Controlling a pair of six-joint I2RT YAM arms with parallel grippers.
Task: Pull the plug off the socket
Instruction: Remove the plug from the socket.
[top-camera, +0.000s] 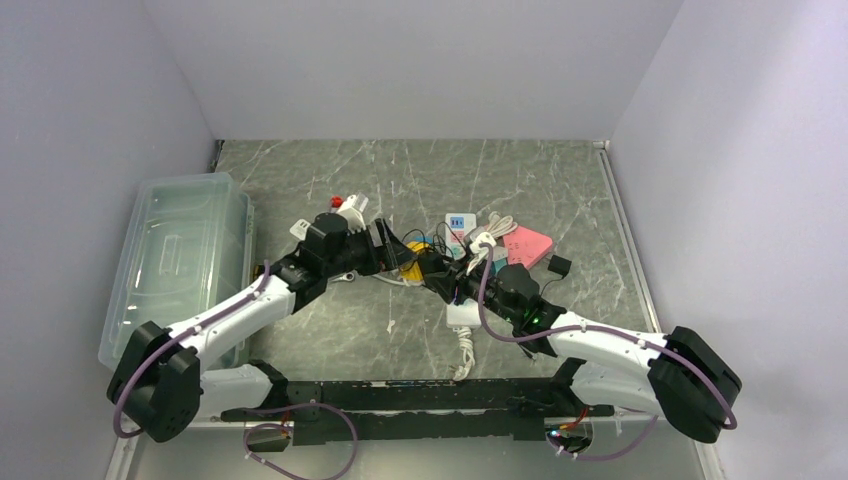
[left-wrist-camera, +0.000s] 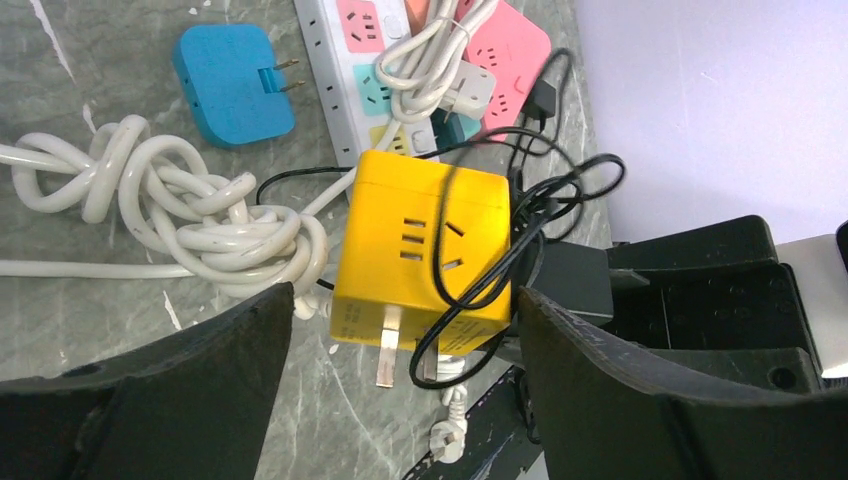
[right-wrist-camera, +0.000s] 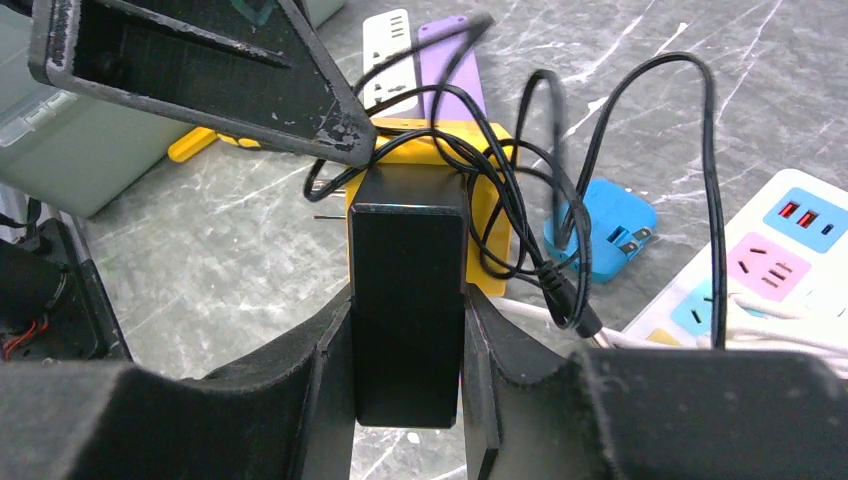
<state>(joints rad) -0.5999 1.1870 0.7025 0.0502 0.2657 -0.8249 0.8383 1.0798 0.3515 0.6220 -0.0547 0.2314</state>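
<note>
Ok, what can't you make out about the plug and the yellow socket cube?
Right wrist view: the black rectangular adapter plug, held in the right tool, hides its own prongs, so seated or free is unclear.
Left wrist view: the black cable masks whether the left tool touches the right face of the yellow plastic socket cube.
Top view: cube and plug are too small, crowded by both tools.
</note>
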